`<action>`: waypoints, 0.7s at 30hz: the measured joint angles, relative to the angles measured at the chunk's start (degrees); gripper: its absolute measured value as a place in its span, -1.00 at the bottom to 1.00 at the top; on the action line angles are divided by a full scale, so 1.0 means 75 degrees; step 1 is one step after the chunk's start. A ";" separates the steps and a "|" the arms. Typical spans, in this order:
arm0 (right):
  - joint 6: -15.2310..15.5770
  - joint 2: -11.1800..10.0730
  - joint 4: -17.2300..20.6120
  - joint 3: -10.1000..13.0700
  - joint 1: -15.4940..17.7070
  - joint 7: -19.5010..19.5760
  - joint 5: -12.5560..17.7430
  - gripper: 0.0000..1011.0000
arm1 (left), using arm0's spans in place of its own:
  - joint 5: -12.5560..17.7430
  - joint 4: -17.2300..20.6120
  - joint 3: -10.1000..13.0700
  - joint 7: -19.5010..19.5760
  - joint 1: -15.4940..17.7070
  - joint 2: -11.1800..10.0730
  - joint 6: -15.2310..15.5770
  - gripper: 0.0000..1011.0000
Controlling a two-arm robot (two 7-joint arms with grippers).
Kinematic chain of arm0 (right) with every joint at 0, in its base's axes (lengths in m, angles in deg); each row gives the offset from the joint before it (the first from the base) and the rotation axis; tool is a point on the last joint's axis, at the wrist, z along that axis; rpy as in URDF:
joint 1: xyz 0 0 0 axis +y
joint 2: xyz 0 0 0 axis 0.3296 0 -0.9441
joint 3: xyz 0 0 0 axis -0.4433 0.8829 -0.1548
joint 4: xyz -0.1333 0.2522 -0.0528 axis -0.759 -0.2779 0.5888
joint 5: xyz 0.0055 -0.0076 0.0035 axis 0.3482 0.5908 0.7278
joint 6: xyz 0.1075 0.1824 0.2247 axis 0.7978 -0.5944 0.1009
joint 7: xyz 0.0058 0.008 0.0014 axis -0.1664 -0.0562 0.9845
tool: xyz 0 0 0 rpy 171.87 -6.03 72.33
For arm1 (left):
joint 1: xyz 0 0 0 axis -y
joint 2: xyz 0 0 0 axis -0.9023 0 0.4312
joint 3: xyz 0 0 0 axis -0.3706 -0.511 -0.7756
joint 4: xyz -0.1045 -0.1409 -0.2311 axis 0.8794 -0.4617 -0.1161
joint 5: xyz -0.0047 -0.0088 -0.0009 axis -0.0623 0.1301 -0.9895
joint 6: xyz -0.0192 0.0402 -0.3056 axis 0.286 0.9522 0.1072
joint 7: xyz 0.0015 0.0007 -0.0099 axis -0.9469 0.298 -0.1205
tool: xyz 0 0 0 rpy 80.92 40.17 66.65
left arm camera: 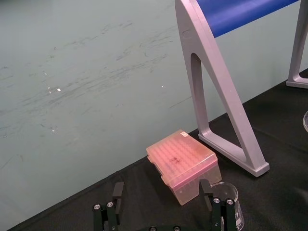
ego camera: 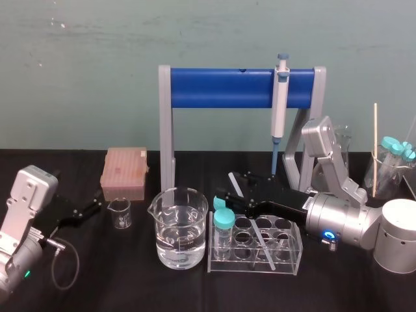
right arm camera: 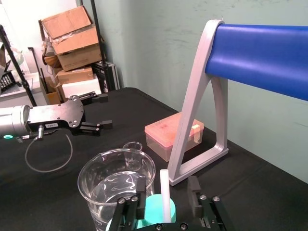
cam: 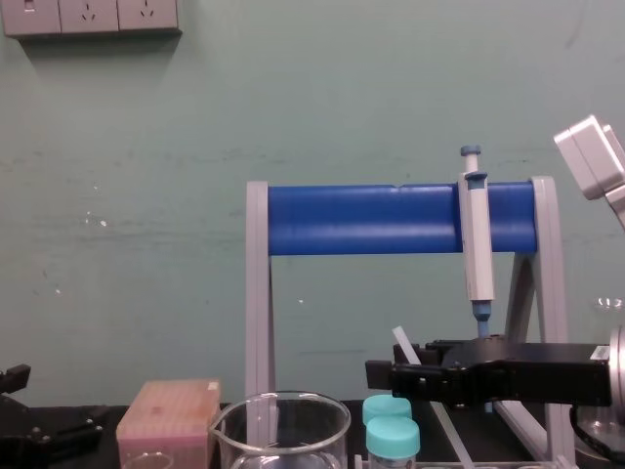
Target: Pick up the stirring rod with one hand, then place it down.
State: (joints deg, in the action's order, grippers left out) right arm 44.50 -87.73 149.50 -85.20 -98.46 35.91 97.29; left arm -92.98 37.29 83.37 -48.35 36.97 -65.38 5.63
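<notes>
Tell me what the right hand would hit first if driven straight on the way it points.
Probably the teal-capped tube just beyond the right hand, with the big water beaker right behind it. Height clearance is unclear.

Black table [ego camera: 130,283], stand [ego camera: 214,88], pink box [ego camera: 123,172], large beaker [ego camera: 181,227], small beaker [ego camera: 119,213], tube rack [ego camera: 244,265]

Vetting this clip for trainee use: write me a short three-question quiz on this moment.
1. True or false: the right gripper is clamped shut on the stirring rod.
2. The pipette is: A, hanging on the blue stand; B, lying flat; C, gripped by an arm.
3. Fill in: the left gripper, open, sits beside a small clear ____.
Key: 1 false, its fingers stand open either side of the rod; 2 A; 3 beaker.
</notes>
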 joint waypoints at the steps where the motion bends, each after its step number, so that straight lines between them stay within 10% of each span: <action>1: 0.0001 0.0000 0.0001 0.0001 0.0001 0.0002 0.0001 0.06 | 0.0000 0.0000 0.0000 0.0000 0.0000 0.0000 0.0000 0.98; 16: 0.0003 0.0000 0.0003 0.0010 0.0006 0.0012 0.0012 -0.86 | 0.0000 0.0000 0.0000 0.0000 0.0000 0.0000 0.0000 0.98; 21: -0.0010 0.0001 0.0003 0.0015 0.0011 0.0012 0.0019 -0.86 | 0.0000 0.0000 0.0000 0.0000 0.0000 0.0000 0.0000 0.98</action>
State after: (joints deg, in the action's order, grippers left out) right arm 44.42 -87.73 149.52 -85.09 -98.38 36.00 97.44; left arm -92.98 37.29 83.38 -48.35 36.98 -65.38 5.63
